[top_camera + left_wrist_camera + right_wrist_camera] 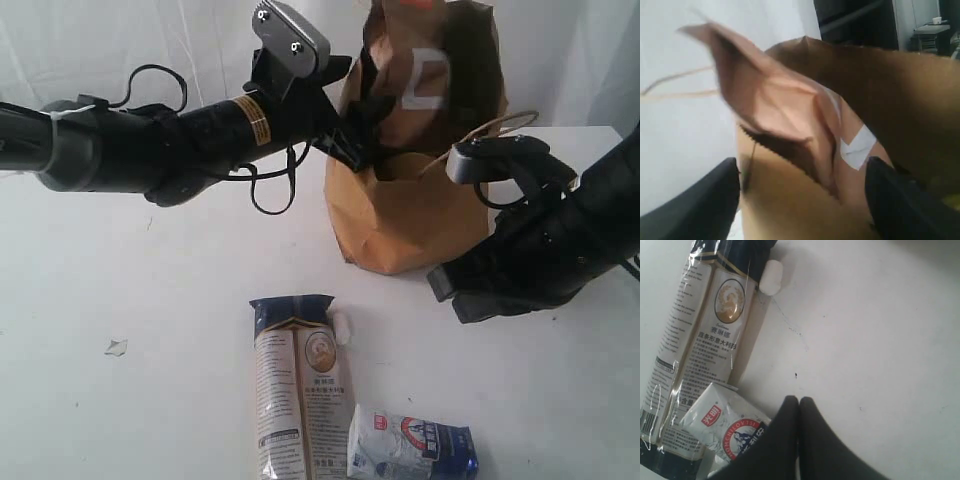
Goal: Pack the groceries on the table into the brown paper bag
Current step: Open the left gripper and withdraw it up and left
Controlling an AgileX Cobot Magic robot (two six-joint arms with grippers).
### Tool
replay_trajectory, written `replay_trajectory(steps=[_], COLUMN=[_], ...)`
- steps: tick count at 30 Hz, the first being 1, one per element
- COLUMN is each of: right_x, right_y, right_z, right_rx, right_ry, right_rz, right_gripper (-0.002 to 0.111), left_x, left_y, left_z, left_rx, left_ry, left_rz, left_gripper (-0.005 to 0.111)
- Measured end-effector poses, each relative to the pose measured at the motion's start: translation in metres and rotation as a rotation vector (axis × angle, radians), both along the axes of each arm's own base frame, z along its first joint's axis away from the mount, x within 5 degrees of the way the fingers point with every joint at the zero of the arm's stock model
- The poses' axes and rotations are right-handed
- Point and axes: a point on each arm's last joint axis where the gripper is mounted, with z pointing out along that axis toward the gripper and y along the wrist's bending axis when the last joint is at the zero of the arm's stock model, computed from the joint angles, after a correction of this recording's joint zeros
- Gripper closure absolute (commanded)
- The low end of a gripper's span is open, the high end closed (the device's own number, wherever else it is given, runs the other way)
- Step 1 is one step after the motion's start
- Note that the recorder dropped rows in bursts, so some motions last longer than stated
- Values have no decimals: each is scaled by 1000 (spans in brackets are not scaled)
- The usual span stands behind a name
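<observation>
Left gripper (802,165): at the mouth of the brown paper bag (400,220), upper centre of the exterior view. Its fingers are spread wide, one on each side of the bag's folded rim, and we see nothing pinched between them.

Right gripper (798,401): fingers pressed together and empty, hanging low over the table (150,300) at the right of the exterior view, near the two packs.

Brown pouch with white square (470,70): standing in the bag with its top well above the rim. We judge it only partly settled.

Bag, handling: the paper is thin and creased, and the near rim is folded inward. We expect it to buckle or tip under a sideways push, so things should go in from above.

Long noodle packet (298,390): lying flat at the lower centre, running down out of the frame. The film looks glossy and slick, and the contents are probably stiff but brittle. We would grip across its narrow width near the middle so it hangs level, and squeeze gently.

Small blue-white carton (410,452): lying flat at the bottom edge, against the packet's lower right side. It looks light and soft-walled. We would take it across its shorter span with a light squeeze, keeping clear of the packet.

Risk: the packet is long, so it must go in end first or it will catch the bag's rim.
</observation>
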Motion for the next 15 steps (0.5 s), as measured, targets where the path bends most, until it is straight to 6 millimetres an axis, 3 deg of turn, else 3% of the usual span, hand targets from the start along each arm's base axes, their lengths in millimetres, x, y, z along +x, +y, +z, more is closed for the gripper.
replay_trajectory(steps=[15], right_x=[0], right_y=[0], right_z=[0], right_rx=[2], right_ry=[-5], right_rz=[-3], right_gripper=[108], left_x=[1], left_y=[0], left_z=[0], left_rx=[-97], left_ry=[2], left_rz=[-2], left_gripper=[30])
